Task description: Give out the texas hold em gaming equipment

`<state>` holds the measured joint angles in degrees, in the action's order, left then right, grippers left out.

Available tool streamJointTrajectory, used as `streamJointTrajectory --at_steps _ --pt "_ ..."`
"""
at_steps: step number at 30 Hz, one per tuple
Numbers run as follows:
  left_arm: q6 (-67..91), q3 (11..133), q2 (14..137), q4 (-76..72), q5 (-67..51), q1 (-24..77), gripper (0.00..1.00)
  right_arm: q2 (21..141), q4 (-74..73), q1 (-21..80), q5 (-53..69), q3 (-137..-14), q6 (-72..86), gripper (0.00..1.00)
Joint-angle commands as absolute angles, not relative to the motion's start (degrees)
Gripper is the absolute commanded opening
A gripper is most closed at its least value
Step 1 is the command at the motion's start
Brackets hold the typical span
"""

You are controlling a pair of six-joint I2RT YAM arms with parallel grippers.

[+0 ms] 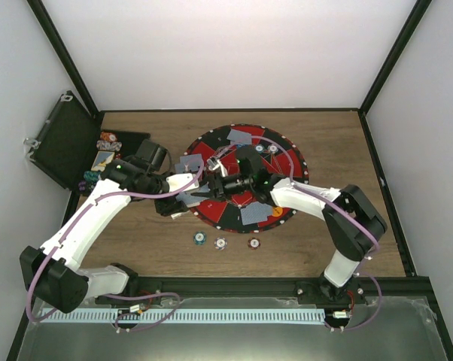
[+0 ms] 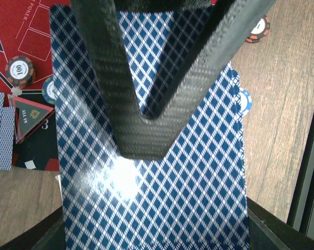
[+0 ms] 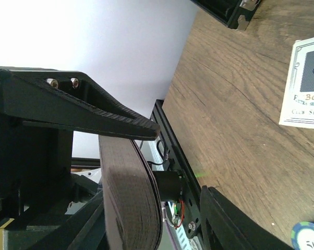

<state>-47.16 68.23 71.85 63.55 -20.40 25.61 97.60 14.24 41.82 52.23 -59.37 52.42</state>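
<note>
My left gripper (image 1: 180,198) hangs over the left edge of the round red-and-black mat (image 1: 287,162). It holds a deck of blue-diamond-backed playing cards (image 2: 162,198), which fills the left wrist view between the two dark fingers (image 2: 102,78). My right gripper (image 1: 222,183) is over the mat's middle, close to the left one, closing on the same thick deck of cards (image 3: 131,203) seen edge-on. Face-down cards lie on the mat (image 1: 239,136) (image 1: 255,214). Three poker chips (image 1: 200,238) (image 1: 221,244) (image 1: 253,243) lie on the wood in front of the mat.
An open black case (image 1: 57,139) leans at the back left, with more chips (image 1: 108,140) and a white card box (image 3: 305,83) beside it. A red-black chip (image 2: 20,70) and a triangular all-in marker (image 2: 32,117) sit on the mat. Walls enclose the table.
</note>
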Motion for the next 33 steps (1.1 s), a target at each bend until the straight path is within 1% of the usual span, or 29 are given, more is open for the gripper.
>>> streamJointTrajectory --at_steps 1,7,15,17,21,25,28,33 --pt "-48.0 69.6 70.1 62.6 -22.5 25.7 0.11 95.5 6.2 40.3 47.2 -58.4 50.1 0.44" --pt "-47.8 69.5 70.6 62.4 -22.9 25.7 0.11 92.5 3.6 40.3 46.0 -59.0 49.2 0.38" --pt "-47.9 68.7 70.4 62.2 -22.3 25.6 0.11 90.6 1.3 40.0 46.1 -59.6 48.3 0.37" --pt "-47.8 68.6 70.4 62.2 -22.2 25.7 0.11 89.9 2.1 39.8 46.5 -59.3 48.9 0.33" --pt "-48.0 68.3 70.2 62.1 -22.1 25.7 0.11 88.2 2.6 39.3 46.8 -58.9 49.6 0.20" --pt "-48.0 68.4 70.3 62.1 -22.1 25.7 0.11 86.6 2.0 38.2 46.9 -58.5 49.6 0.12" --pt "-47.9 68.3 70.4 62.1 -22.1 25.6 0.11 85.7 0.7 37.3 47.1 -58.4 48.7 0.08" --pt "-47.9 68.2 70.3 62.2 -21.7 25.7 0.11 84.7 -4.1 34.5 48.0 -59.3 44.4 0.05"
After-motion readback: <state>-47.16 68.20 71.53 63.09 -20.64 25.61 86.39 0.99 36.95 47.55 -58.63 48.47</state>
